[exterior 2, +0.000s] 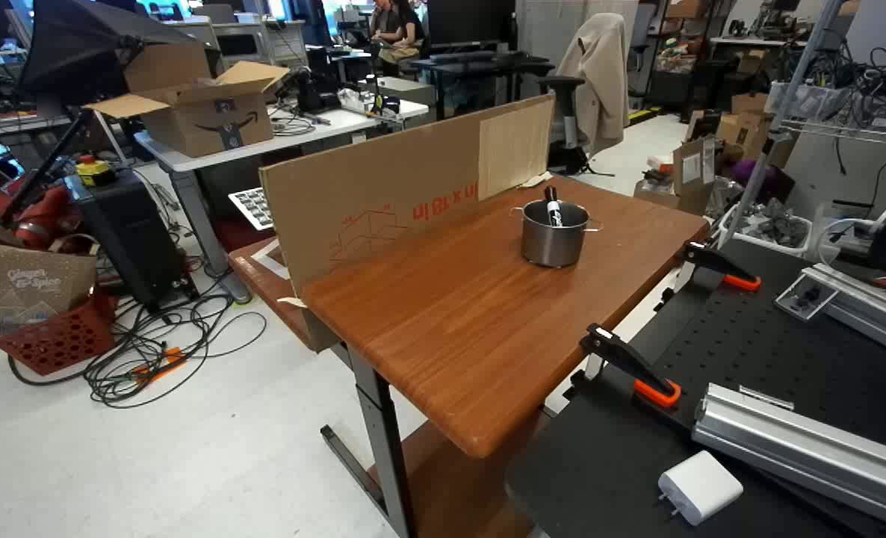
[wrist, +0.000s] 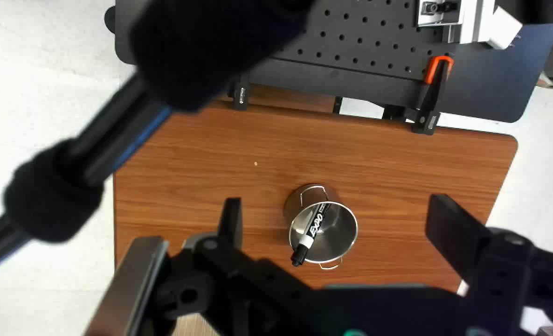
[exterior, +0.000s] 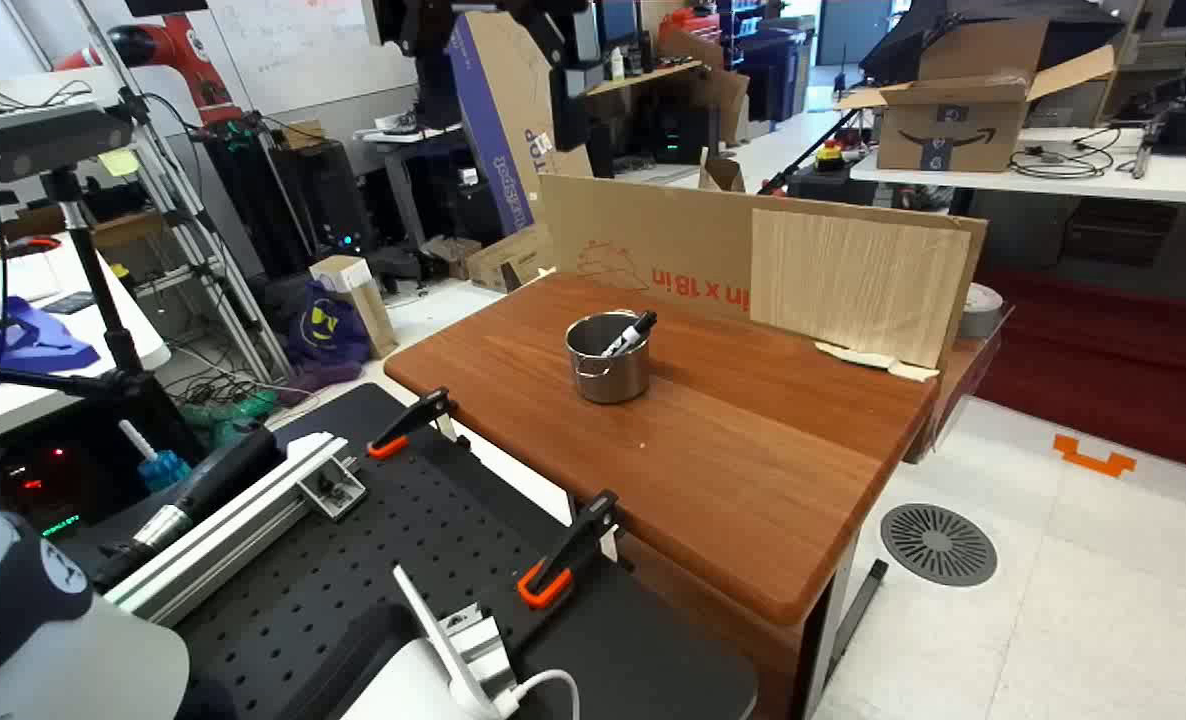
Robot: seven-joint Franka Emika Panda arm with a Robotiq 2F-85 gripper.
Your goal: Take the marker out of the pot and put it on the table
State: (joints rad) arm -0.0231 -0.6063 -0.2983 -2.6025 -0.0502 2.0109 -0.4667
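Observation:
The marker is white with a black label and black cap; it shows in both exterior views (exterior: pixel 623 341) (exterior 2: pixel 554 212) and in the wrist view (wrist: pixel 314 226). It leans inside the small silver pot (exterior: pixel 608 382) (exterior 2: pixel 551 248) (wrist: pixel 293 205), its cap sticking out over the rim. The pot stands upright on the reddish-brown table (exterior: pixel 733 470) (exterior 2: pixel 443 329) (wrist: pixel 388 172). My gripper (wrist: pixel 335 203) is open and empty, high above the table, its fingers wide apart with the pot below between them in the wrist view. In an exterior view the gripper (exterior: pixel 498 100) is partly cut off at the top.
A cardboard panel (exterior: pixel 673 240) (exterior 2: pixel 383 202) stands along the table's far edge. A black perforated board (exterior: pixel 433 530) (exterior 2: pixel 787 336) lies along the near edge, with orange-handled clamps (exterior: pixel 578 550) (exterior 2: pixel 630 366) between. A thick black cable (wrist: pixel 113 135) crosses the wrist view.

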